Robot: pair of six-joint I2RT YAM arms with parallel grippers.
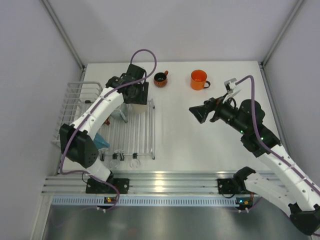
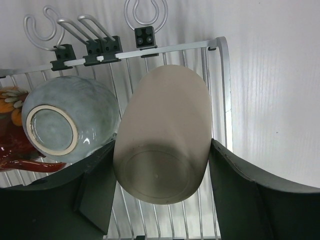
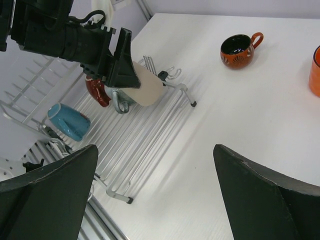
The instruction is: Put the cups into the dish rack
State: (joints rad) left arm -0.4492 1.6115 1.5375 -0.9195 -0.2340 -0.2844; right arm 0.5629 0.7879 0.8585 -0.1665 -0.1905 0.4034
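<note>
Left end effector [image 2: 161, 152] clamps cream-beige mug [image 2: 165, 125] over dish rack [image 2: 175, 46]; right end effector [image 3: 155, 160] gapes.

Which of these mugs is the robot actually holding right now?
The cream-beige mug, clamped in the left tool over the dish rack. The orange mug and small dark red mug stand free on the table.

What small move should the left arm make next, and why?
Probably lower the cream mug onto the rack and open the left gripper: it holds the mug bottom-up over the rack, beside the grey mug.
</note>
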